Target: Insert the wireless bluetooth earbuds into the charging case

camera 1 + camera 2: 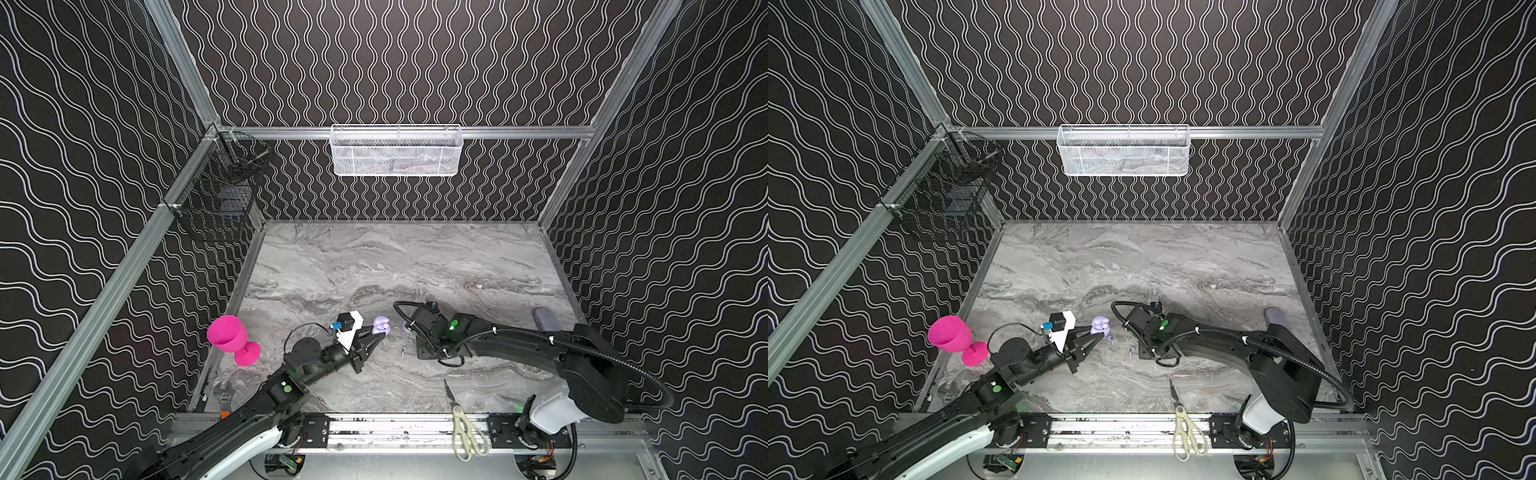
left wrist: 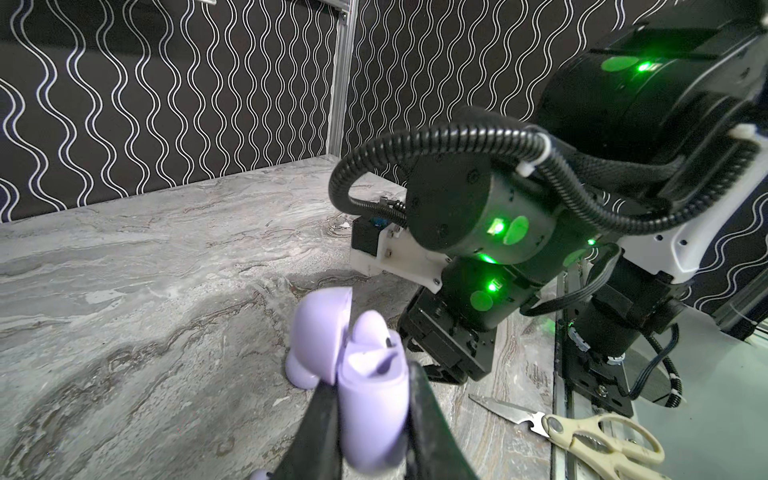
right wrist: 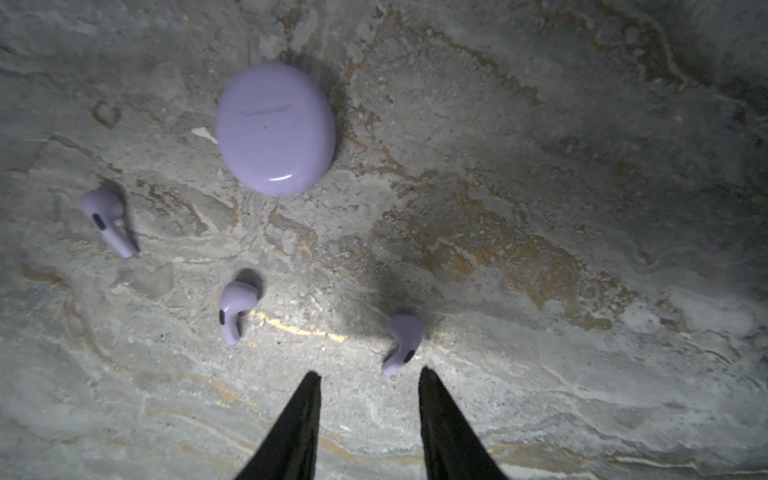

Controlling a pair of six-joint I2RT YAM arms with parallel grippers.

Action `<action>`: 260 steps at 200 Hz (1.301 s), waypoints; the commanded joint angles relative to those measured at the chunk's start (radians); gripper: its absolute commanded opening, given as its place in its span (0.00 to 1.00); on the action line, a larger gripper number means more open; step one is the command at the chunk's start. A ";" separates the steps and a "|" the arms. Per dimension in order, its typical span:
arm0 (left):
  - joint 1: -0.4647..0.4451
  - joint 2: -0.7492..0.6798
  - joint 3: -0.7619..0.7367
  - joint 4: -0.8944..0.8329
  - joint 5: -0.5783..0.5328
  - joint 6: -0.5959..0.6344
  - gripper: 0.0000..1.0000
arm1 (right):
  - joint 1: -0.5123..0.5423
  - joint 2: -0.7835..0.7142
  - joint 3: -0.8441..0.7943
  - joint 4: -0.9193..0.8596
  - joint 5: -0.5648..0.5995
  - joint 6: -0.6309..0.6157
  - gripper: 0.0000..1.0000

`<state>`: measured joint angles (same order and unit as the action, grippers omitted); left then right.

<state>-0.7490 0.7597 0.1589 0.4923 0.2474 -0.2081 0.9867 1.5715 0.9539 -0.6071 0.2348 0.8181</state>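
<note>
My left jaws are clamped on the sides of the open charging case (image 2: pixel 370 415), which sits at their tips near the middle of the table (image 1: pixel 374 266). Its mouth faces up and away from the wrist, and the lid (image 2: pixel 320 328) is swung back on the far side. A seated earbud (image 2: pixel 370 326) shows in it, with its rounded head poking out of the mouth. The case is held clear of the table.

My right jaws point down at the table, set a moderate gap apart and holding nothing. Three loose earbuds lie flat below them, beside a closed case (image 3: pixel 276 129). The nearest earbud (image 3: pixel 401 343) lies just ahead of the tips, clear of both. Its long axis runs toward the jaws, with the stem end aimed at the gap, closer to one tip, and the head pointing away. The middle earbud (image 3: pixel 235 309) lies roughly parallel to it, off to one side. The third earbud (image 3: pixel 109 222) lies further out with its stem slanted, near the closed case.
</note>
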 commanded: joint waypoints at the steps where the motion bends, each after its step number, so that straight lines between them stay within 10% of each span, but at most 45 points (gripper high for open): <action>1: 0.002 -0.005 0.004 0.002 -0.008 0.008 0.15 | -0.011 0.014 -0.006 -0.010 0.000 -0.011 0.42; 260: 0.004 0.003 0.010 0.000 -0.010 0.017 0.15 | -0.033 0.098 -0.048 0.114 -0.067 -0.046 0.40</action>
<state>-0.7475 0.7574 0.1593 0.4702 0.2398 -0.2035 0.9543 1.6672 0.9146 -0.5179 0.1791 0.7738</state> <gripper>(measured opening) 0.220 0.409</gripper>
